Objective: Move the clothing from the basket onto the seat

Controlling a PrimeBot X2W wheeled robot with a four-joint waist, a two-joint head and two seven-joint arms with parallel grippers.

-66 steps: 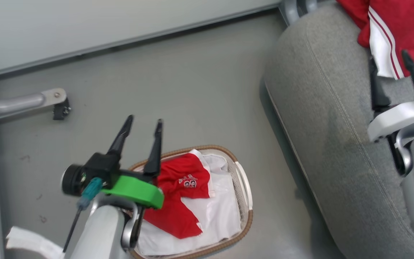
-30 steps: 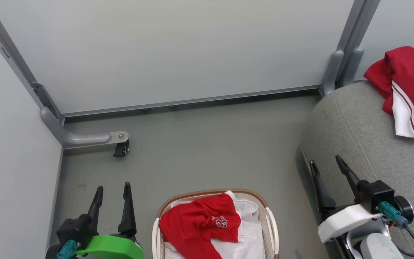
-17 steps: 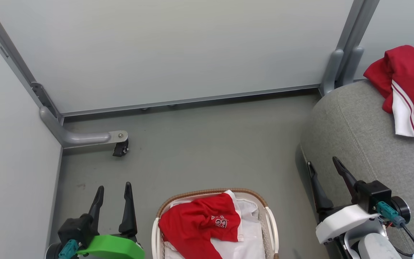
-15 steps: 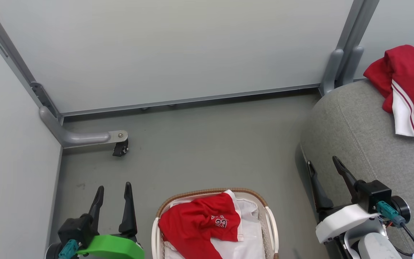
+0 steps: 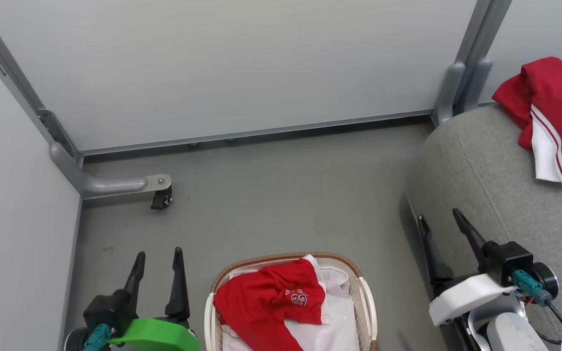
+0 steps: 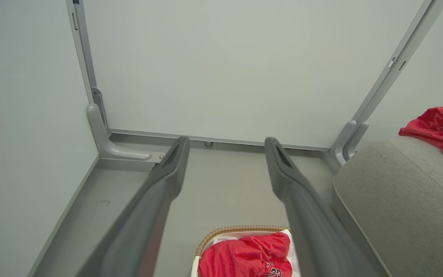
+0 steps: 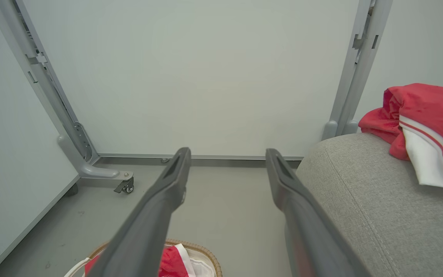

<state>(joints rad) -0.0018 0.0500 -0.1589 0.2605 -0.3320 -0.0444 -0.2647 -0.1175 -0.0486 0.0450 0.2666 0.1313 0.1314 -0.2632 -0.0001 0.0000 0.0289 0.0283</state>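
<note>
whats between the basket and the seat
A strip of bare grey floor separates the basket from the seat; nothing lies on it. The head view shows this.

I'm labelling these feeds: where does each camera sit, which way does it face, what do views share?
Head view: on the head, facing down at basket and seat; left gripper lower left, right gripper lower right, both open.
Left wrist view: on that wrist, facing the wall along its own fingers, basket below.
Right wrist view: on that wrist, facing the wall along its fingers, seat at right.
Shared: basket, seat and the red garment on it show in all three.
</note>
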